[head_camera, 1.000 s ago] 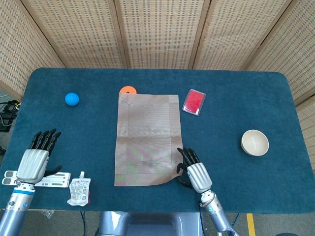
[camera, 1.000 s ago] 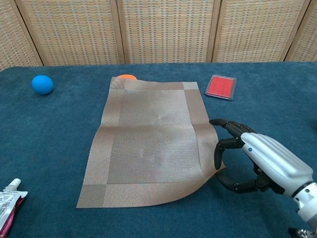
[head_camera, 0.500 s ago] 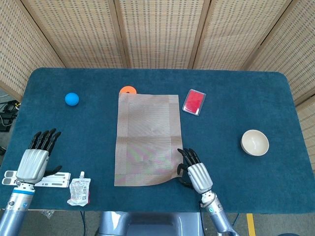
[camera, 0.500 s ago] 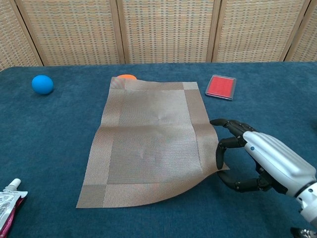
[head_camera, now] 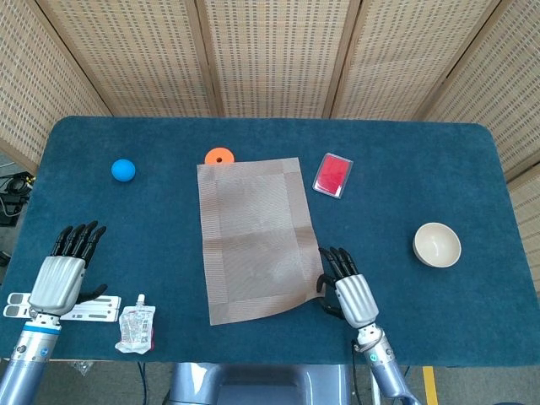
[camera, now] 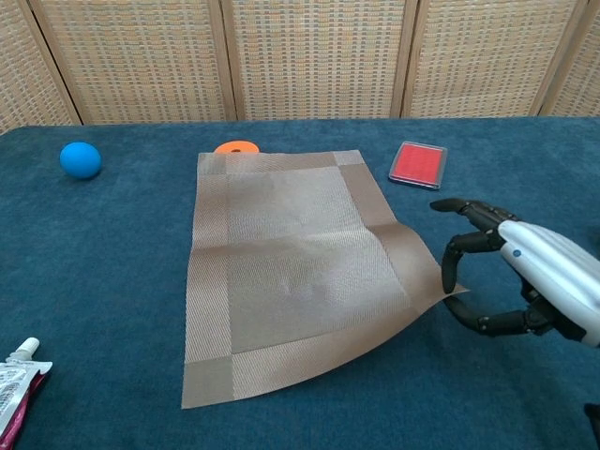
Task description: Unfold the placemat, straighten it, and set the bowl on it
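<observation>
1. Placemat: the woven beige rectangular placemat (head_camera: 253,238) lies unfolded on the blue felt table (head_camera: 422,169), and since a second ago it has turned anticlockwise, so its near right corner has swung out towards 4 o'clock and its far edge has pulled back from the flat orange disc (head_camera: 219,156).
2. The right robot hand (head_camera: 353,295) pinches that near right corner between thumb and fingertips; the corner is lifted off the table in the chest view. This robot hand has shifted towards 3 o'clock compared with the earlier frames.
3. The left robot hand (head_camera: 57,278) is open, fingers spread, holding nothing, at the near left of the table, in the same place as before.
4. The cream round ceramic bowl (head_camera: 437,245) sits upright well apart from the placemat, at 3 o'clock from it, unmoved.
5. The red rectangular pad in a clear case (head_camera: 333,175) lies just beyond the placemat's far right corner.
6. The small blue ball (head_camera: 123,170) rests at 10 o'clock from the placemat.
7. A white squeeze pouch (head_camera: 137,327) lies near the left robot hand.
</observation>
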{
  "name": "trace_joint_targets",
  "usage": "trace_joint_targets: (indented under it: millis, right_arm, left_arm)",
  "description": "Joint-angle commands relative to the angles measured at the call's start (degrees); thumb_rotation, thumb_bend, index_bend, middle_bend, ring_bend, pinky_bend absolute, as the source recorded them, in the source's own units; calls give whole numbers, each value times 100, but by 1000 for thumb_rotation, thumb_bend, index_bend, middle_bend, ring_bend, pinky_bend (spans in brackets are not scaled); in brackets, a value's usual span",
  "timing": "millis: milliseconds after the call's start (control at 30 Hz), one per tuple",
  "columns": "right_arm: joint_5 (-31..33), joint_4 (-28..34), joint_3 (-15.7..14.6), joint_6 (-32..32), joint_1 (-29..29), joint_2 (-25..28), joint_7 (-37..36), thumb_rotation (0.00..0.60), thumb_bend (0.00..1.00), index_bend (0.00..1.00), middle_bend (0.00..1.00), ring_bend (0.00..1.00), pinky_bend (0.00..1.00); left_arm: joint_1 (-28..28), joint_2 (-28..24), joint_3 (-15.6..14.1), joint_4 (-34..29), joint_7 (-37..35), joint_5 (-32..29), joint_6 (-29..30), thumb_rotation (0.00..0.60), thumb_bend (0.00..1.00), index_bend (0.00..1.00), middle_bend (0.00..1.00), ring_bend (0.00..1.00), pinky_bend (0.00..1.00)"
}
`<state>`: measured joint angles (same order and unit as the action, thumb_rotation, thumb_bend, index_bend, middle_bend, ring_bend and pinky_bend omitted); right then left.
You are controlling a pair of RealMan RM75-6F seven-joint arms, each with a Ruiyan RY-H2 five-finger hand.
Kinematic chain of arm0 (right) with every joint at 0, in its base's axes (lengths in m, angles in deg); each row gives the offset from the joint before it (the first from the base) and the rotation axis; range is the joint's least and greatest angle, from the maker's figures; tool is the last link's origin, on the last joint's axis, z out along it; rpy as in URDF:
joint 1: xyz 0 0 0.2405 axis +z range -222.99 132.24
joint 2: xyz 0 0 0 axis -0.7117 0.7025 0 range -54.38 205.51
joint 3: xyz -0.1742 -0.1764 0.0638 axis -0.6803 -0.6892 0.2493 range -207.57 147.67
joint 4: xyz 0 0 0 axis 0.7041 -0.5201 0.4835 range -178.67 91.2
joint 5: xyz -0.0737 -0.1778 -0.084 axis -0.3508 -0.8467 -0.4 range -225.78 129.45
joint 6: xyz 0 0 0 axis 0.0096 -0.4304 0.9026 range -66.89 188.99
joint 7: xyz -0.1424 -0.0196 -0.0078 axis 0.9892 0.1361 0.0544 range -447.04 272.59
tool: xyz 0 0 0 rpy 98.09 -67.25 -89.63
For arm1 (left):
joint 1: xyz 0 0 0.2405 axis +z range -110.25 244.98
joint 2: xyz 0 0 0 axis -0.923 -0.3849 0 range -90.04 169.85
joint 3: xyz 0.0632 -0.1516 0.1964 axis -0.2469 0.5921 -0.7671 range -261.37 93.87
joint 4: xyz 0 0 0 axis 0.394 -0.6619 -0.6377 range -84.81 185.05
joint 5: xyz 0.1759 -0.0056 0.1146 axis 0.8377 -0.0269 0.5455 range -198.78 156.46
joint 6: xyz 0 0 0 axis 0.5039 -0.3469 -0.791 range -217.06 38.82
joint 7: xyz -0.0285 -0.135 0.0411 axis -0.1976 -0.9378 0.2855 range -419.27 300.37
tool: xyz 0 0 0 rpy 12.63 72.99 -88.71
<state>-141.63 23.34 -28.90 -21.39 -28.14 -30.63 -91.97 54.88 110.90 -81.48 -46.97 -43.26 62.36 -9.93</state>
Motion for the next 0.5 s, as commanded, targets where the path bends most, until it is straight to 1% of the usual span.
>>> trace_joint_targets:
  millis: [33, 267, 367, 467, 500]
  right_arm:
    - [31, 148, 114, -191, -68, 344, 63, 600, 577, 687, 155, 0, 0]
    - [240, 325, 265, -169, -125, 972, 38, 600, 576, 693, 155, 0, 0]
    - [394, 232, 375, -111, -132, 1176, -18, 600, 577, 693, 153, 0, 0]
    - [476, 128, 436, -74, -129, 1260, -50, 600, 576, 693, 152, 0, 0]
    - [584, 4, 511, -26, -128, 1340, -83, 600, 576, 693, 151, 0, 0]
  left_arm:
    - [-1, 8, 0, -6, 22, 6, 5, 600, 133, 0, 0, 0, 0]
    - [-8, 35, 9, 5, 83, -33, -20, 600, 133, 0, 0, 0, 0]
    - [-18, 55, 15, 17, 120, -59, -43, 600, 133, 0, 0, 0, 0]
    - [-23, 66, 16, 22, 140, -72, -57, 600, 133, 0, 0, 0, 0]
    - [-29, 79, 13, 34, 163, -78, -70, 600, 133, 0, 0, 0, 0]
